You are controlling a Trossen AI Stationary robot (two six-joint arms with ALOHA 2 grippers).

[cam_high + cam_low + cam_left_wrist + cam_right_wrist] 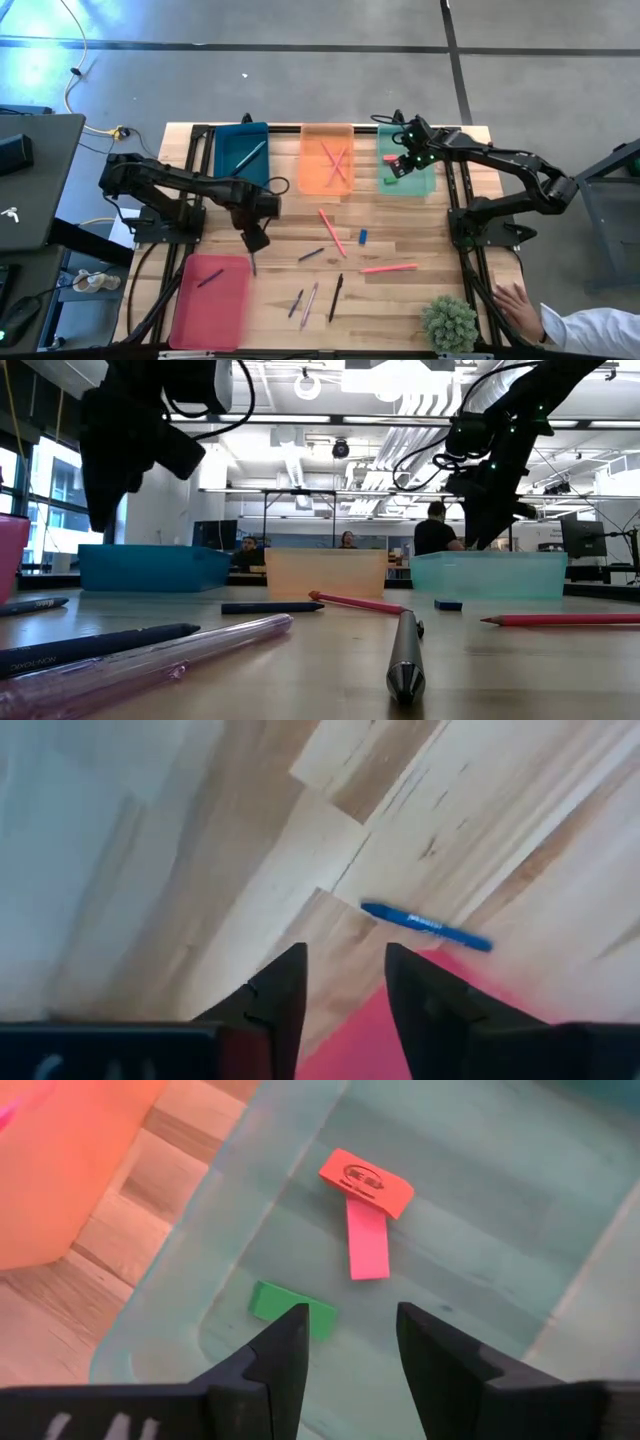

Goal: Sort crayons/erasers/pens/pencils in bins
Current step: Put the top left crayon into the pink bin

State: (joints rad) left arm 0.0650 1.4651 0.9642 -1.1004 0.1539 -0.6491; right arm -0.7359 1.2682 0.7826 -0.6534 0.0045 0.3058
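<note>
My left gripper [256, 243] [345, 955] hangs open, pointing down, over the far right corner of the pink-red bin [210, 300]; nothing is between its fingers. A blue pen [210, 278] [425, 927] lies in that bin. My right gripper [398, 165] [352, 1315] stands open above the mint-green bin [425, 180], which holds a red eraser [366, 1183], a pink eraser [367, 1240] and a green eraser [292, 1305]. The teal bin [242, 155] and the orange bin [328, 160] each hold thin sticks.
Loose on the table lie a pink pencil [332, 232], a blue eraser [362, 237], a dark pen [310, 255], a red pencil [388, 268] and three pens [309, 303] near the front. A small plant [450, 322] and a person's hand [520, 310] are at the near right corner.
</note>
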